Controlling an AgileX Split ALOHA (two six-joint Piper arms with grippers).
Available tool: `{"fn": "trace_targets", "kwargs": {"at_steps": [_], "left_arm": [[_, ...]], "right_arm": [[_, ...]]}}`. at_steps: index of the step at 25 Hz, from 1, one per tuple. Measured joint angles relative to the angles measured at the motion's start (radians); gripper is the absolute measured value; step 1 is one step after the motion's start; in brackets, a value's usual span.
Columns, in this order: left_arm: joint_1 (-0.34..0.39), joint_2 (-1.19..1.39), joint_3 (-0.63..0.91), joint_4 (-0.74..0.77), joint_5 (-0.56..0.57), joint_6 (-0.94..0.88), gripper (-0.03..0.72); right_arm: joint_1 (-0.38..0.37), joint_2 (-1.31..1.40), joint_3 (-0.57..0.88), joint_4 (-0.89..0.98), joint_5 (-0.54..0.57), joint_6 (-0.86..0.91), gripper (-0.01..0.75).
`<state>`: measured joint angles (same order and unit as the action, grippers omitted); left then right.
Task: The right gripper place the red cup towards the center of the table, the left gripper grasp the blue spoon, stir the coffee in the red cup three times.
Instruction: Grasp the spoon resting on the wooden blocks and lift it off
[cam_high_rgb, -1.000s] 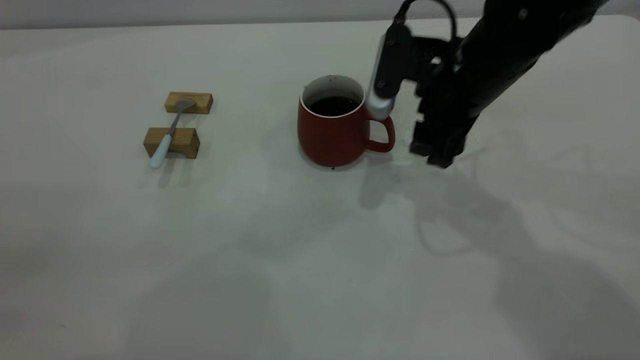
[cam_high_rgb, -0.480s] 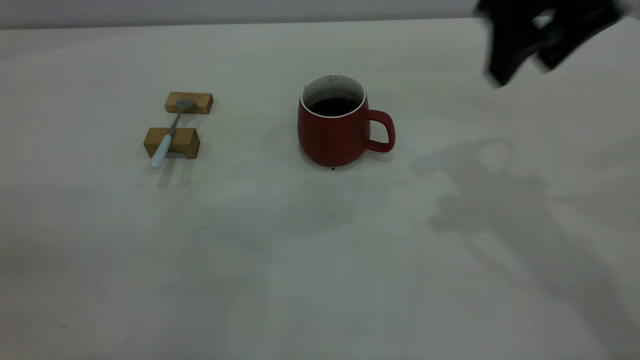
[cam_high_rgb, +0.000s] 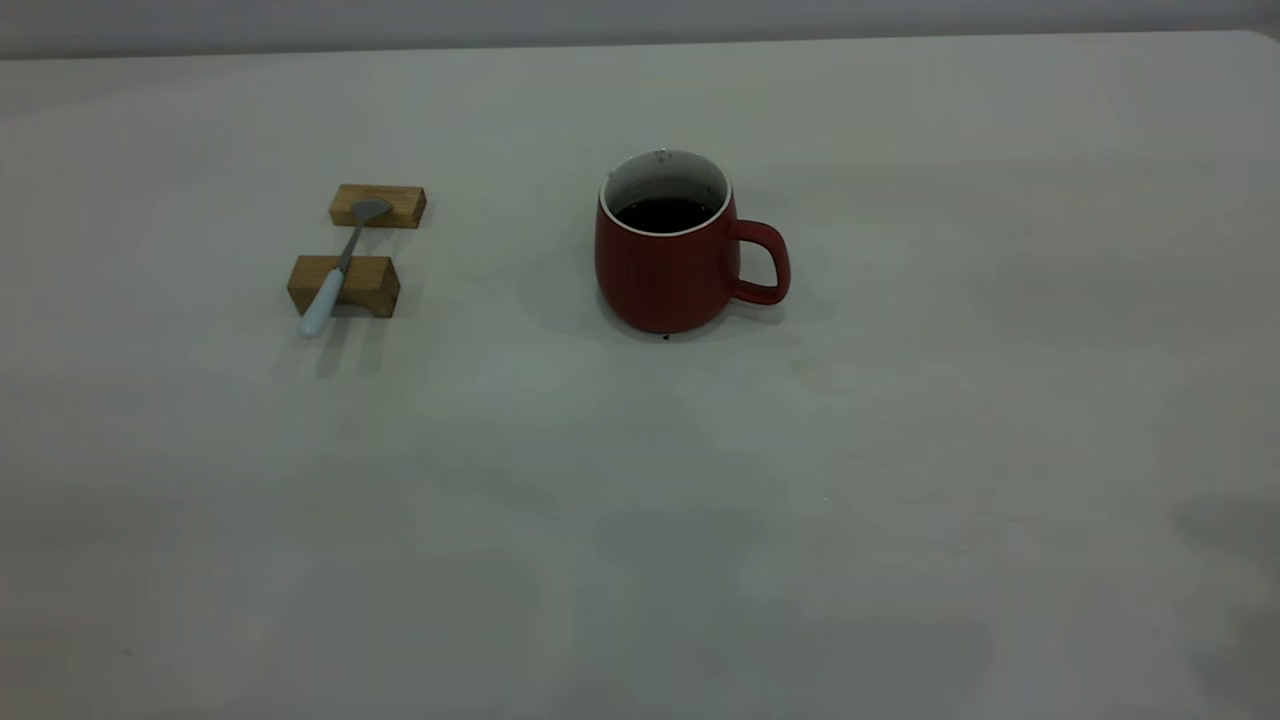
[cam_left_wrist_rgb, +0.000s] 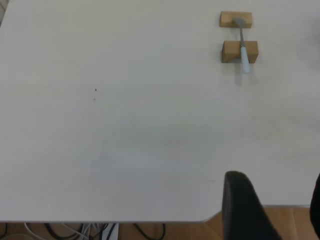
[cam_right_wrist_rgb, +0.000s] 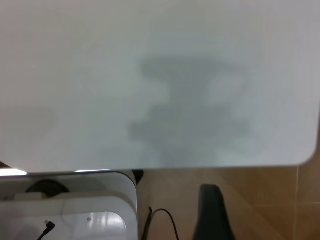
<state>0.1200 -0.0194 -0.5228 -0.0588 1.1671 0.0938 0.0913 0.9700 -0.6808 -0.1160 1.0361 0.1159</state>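
The red cup (cam_high_rgb: 665, 270) stands upright near the middle of the table (cam_high_rgb: 640, 520), its handle toward the right, with dark coffee (cam_high_rgb: 667, 212) inside. Nothing touches it. The blue spoon (cam_high_rgb: 335, 270) lies across two wooden blocks at the left, handle toward the front; the left wrist view shows it far off (cam_left_wrist_rgb: 243, 50). Neither arm appears in the exterior view. My left gripper (cam_left_wrist_rgb: 277, 205) hangs open and empty over the table's edge, far from the spoon. My right gripper (cam_right_wrist_rgb: 267, 215) is pulled back beyond the table's edge, open, with one finger (cam_right_wrist_rgb: 212, 212) showing.
Two tan wooden blocks (cam_high_rgb: 378, 205) (cam_high_rgb: 344, 285) carry the spoon. In the right wrist view a white device (cam_right_wrist_rgb: 65, 210) and a black cable (cam_right_wrist_rgb: 165, 220) sit below the table's edge over a wooden floor. A rounded table corner (cam_right_wrist_rgb: 305, 157) shows there.
My right arm has let go at the cup's handle and pulled away up and to the right, leaving the exterior view. The cup and spoon stayed put.
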Motion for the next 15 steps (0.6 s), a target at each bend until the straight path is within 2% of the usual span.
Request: {"fn": "trace_targets", "kwargs": {"at_steps": [6,11,15], "left_arm": [[0.000,0.000,0.000,0.000,0.000,-0.002,0.406],[0.000,0.000,0.000,0.000,0.000,-0.002,0.406],[0.000,0.000,0.000,0.000,0.000,-0.002,0.406]], "right_arm": [[-0.023,-0.281,0.174,0.018,-0.017,-0.013,0.582],[-0.023,-0.442,0.183,0.031,-0.014,-0.008,0.582],[-0.024,-0.574,0.202,0.026,0.054,-0.004,0.582]]}}
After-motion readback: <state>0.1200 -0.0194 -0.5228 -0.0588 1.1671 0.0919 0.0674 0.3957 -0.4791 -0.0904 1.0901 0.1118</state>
